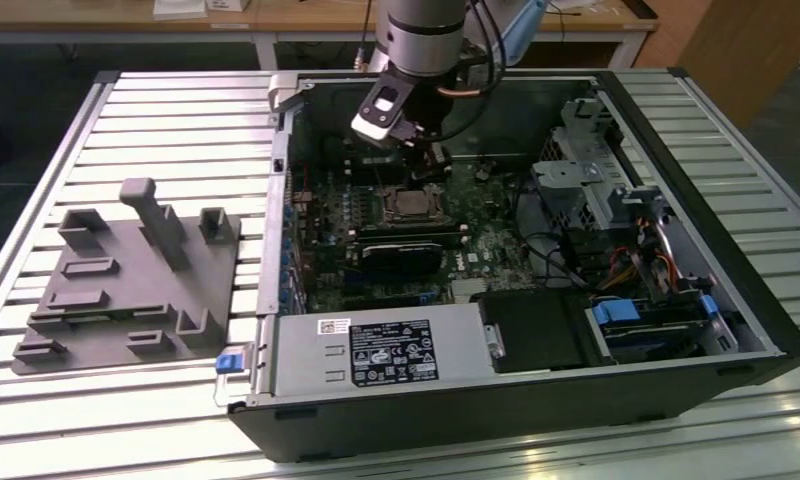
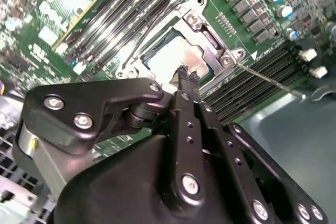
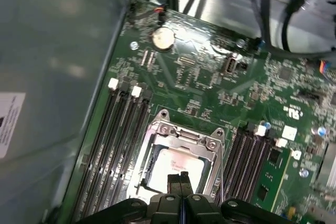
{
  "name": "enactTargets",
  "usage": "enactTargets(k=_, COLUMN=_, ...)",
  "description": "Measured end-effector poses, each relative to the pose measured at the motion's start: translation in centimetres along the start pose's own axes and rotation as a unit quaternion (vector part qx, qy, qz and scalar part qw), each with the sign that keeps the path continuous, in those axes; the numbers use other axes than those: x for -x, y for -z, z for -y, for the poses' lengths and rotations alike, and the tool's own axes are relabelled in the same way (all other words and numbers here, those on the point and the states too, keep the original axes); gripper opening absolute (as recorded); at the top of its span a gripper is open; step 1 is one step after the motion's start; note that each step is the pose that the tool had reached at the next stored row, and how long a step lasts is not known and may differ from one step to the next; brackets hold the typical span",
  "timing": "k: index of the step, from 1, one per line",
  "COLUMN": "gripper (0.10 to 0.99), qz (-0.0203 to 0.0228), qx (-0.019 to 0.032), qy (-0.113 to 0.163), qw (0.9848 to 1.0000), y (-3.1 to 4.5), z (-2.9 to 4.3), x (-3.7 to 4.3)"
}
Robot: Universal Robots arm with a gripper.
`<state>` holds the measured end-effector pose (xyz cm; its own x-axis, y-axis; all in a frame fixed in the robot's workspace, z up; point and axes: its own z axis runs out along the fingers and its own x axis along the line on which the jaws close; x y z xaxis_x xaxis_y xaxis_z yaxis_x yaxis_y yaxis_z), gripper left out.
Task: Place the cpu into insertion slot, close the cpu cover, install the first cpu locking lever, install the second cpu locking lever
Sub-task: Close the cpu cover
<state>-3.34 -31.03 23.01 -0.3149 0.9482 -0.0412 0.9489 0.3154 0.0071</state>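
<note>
Claw (image 2: 188, 73) pressed together, pinching nothing, hovering just above the cpu (image 3: 176, 167). The cpu sits directly beneath, seated in its socket. The cover (image 3: 184, 132) rings it and appears to lie flat. Just off to the claw's side, a thin lever rod (image 2: 268, 80) looks unlatched. Judgement: lever stage. Bear on the rod alone, keep off the cpu face, and move slowly near the memory slots (image 3: 118, 145) beyond.

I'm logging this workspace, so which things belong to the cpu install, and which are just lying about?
Job in hand:
cpu in its socket; cpu cover framing it; locking lever; gripper, jaws shut, just above the cpu.

Lying about:
grey fixture plate; black card; power supply; coin cell.
</note>
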Motion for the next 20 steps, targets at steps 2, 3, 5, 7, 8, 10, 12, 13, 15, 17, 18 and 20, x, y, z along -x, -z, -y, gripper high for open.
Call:
enactTargets(k=2, gripper=0.106, qz=-0.0001, qx=0.0007, qy=0.016, qw=0.9999, y=-0.01, z=0.0, x=0.0)
enactTargets(k=3, gripper=0.106, qz=-0.0002, qx=0.001, qy=0.025, qw=0.9997, y=-0.01, z=0.0, x=0.0)
enactTargets(k=5, gripper=0.106, qz=-0.0003, qx=0.0017, qy=0.04, qw=0.9992, y=-0.01, z=0.0, x=0.0)
enactTargets(k=7, gripper=0.106, qz=-0.0004, qx=0.0023, qy=0.055, qw=0.9985, y=-0.02, z=0.0, x=0.0)
enactTargets(k=8, gripper=0.106, qz=-0.0004, qx=0.0026, qy=0.063, qw=0.998, y=-0.02, z=0.0, x=0.0)
enactTargets(k=10, gripper=0.106, qz=-0.0005, qx=0.0033, qy=0.079, qw=0.9969, y=-0.03, z=0.0, x=0.0)
enactTargets(k=12, gripper=0.106, qz=-0.0007, qx=0.0039, qy=0.094, qw=0.9956, y=-0.03, z=0.0, x=0.0)
enactTargets(k=13, gripper=0.106, qz=-0.0007, qx=0.0042, qy=0.101, qw=0.9949, y=-0.03, z=0.0, x=0.0)
enactTargets(k=15, gripper=0.106, qz=-0.0008, qx=0.0048, qy=0.116, qw=0.9932, y=-0.04, z=0.0, x=0.0)
enactTargets(k=17, gripper=0.106, qz=-0.0009, qx=0.0055, qy=0.132, qw=0.9912, y=-0.05, z=0.0, x=0.0)
enactTargets(k=18, gripper=0.106, qz=-0.001, qx=0.0058, qy=0.14, qw=0.9901, y=-0.05, z=0.0, x=0.0)
enactTargets(k=20, gripper=0.106, qz=-0.0011, qx=0.0065, qy=0.156, qw=0.9877, y=-0.06, z=0.0, x=0.0)
